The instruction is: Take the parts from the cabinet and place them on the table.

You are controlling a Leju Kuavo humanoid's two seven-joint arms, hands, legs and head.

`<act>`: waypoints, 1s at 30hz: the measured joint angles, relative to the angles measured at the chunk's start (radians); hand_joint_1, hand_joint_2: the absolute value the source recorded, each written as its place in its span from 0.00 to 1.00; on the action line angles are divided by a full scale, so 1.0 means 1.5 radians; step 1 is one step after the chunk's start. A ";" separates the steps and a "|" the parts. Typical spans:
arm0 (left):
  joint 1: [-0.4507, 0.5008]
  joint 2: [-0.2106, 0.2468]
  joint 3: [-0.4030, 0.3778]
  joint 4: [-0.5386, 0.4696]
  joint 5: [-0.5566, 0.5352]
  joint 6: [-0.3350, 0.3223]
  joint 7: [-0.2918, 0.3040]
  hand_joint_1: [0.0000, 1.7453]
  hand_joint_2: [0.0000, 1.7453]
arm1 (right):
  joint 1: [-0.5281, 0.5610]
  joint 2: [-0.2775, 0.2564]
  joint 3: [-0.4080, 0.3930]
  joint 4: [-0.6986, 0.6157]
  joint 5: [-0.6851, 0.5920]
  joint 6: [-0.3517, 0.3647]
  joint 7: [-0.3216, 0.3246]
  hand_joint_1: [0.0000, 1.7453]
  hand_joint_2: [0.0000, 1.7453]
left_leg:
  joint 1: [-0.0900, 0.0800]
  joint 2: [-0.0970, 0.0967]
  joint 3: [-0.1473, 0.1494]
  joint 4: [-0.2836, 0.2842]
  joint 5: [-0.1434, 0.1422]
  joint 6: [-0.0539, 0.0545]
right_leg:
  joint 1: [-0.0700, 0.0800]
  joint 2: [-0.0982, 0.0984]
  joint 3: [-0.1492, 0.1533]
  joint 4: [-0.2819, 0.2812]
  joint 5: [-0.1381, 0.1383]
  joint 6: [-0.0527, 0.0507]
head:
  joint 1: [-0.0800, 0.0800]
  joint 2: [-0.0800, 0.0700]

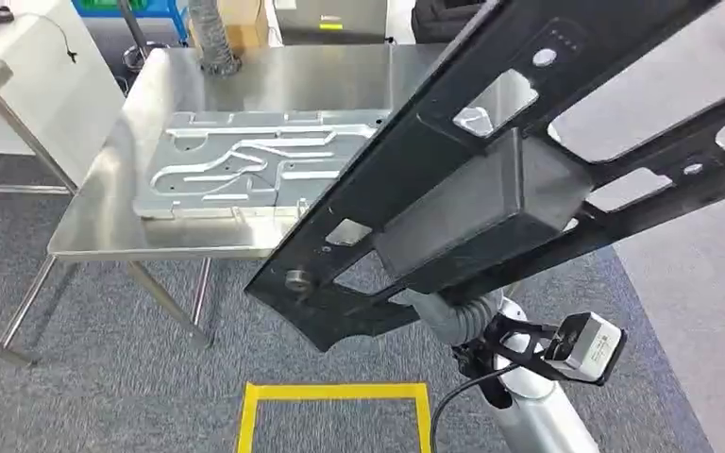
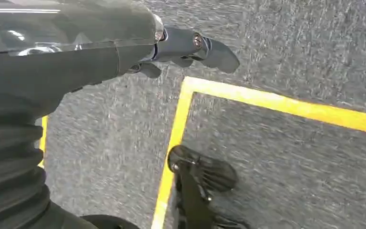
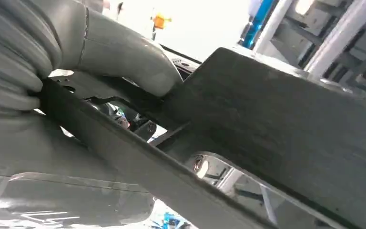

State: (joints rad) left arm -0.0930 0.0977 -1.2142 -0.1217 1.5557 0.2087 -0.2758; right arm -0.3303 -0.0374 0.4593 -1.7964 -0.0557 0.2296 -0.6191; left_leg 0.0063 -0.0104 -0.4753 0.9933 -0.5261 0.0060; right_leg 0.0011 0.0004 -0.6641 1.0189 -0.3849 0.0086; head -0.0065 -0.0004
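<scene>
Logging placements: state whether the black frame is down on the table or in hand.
In hand: the right hand grips the black frame above the table.

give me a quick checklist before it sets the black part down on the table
1. Grip: right hand holds the black frame part, thumb pressed on it: ok.
2. Part over the steel table: its far end is out over the pale floor, its near end hangs over carpet: not ok yet.
3. Landing spot: a silver stamped plate already lies on the table, bare steel behind it: ok.
4. Part level: it is tilted: not ok.
5. Left hand free, holding nothing, down over the carpet: ok.
6. Grip under the part: cannot tell.
</scene>
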 joint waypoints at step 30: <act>0.009 -0.008 0.034 0.001 0.000 0.000 -0.019 0.00 1.00 | -0.015 0.001 -0.165 -0.008 0.426 -0.325 0.186 1.00 1.00 | -0.003 -0.001 -0.047 0.002 0.045 0.009 | 0.004 0.003 0.027 -0.012 -0.035 -0.003 | 0.001 0.000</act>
State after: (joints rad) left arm -0.0802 0.0858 -1.1628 -0.1205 1.5557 0.2087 -0.3040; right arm -0.3530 -0.0366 0.2111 -1.8080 0.5826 -0.2573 -0.3395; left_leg 0.0017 -0.0116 -0.5451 0.9960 -0.4580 0.0189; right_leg 0.0078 0.0049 -0.6232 1.0010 -0.4375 0.0045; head -0.0054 -0.0004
